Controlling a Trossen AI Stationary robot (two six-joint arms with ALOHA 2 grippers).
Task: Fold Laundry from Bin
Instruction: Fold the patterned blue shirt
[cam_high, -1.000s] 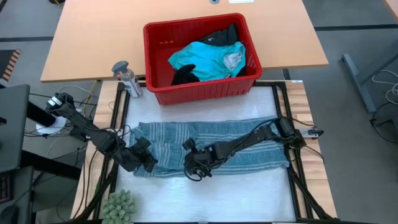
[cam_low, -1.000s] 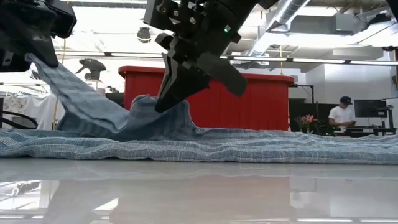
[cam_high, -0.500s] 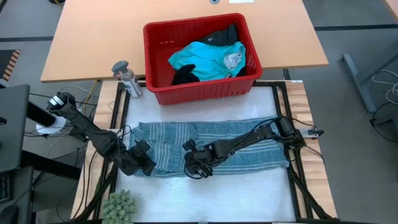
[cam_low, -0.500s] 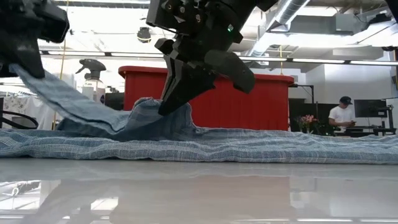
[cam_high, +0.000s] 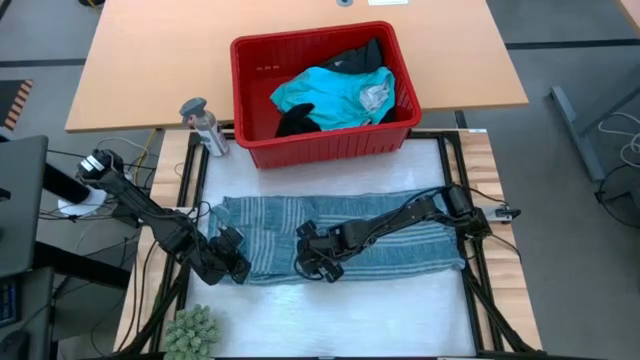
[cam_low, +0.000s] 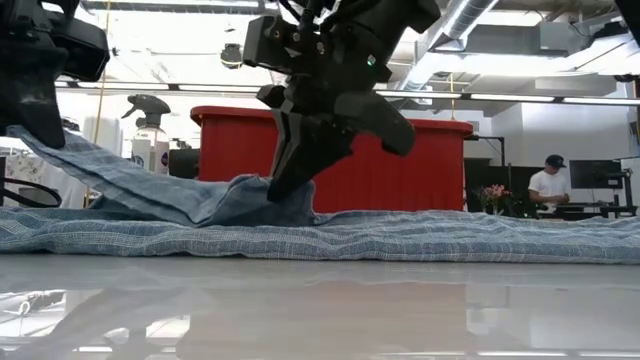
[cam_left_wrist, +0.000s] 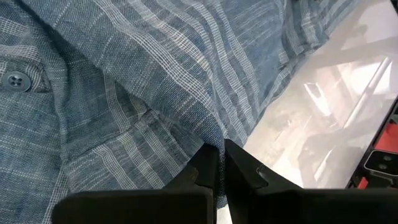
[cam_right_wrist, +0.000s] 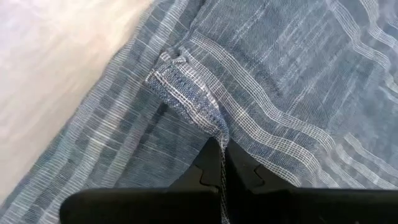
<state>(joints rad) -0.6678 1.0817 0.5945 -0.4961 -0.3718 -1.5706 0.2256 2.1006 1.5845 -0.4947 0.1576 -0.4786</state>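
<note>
One garment, the blue-grey striped shirt (cam_high: 340, 235), lies spread on the work table in front of the red bin (cam_high: 325, 95). Left gripper (cam_high: 232, 268) and right gripper (cam_high: 318, 265) each pinch a loose flap of it, mid-fold. Turquoise garment (cam_high: 325, 95) and black garments (cam_high: 298, 122) wait in the bin.

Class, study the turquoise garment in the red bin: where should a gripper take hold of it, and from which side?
Grip the turquoise garment at its bunched top folds, coming straight down from above: it lies uppermost in the red bin, whose tall walls block any sideways approach.
</note>
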